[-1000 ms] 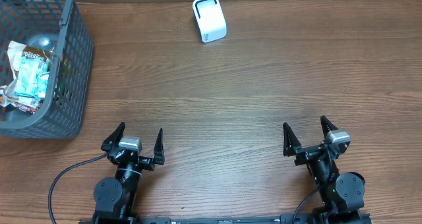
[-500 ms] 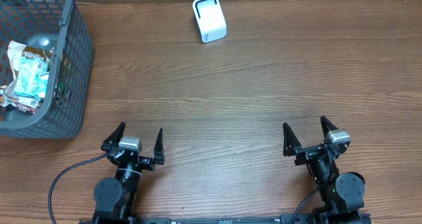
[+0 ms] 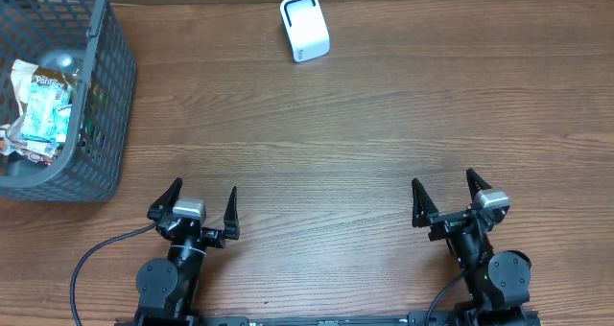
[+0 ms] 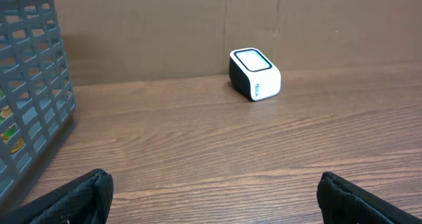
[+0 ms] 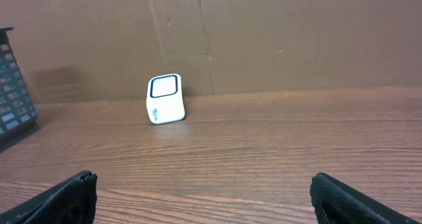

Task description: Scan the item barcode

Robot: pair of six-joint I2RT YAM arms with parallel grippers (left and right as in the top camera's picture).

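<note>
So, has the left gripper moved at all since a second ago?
No. In the overhead view the left gripper keeps its place, open, no nearer the grey basket or the white scanner than before.

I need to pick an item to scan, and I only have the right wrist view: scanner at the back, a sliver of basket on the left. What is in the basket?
Observer: The basket holds several packaged items, among them a green-and-white packet.
Operator: Is the left arm holding anything?
Observer: No, the left gripper is open and empty, near the table's front edge.
Operator: Which arm is closer to the basket?
Observer: The left; the basket stands at the table's left side, ahead of that gripper.
</note>
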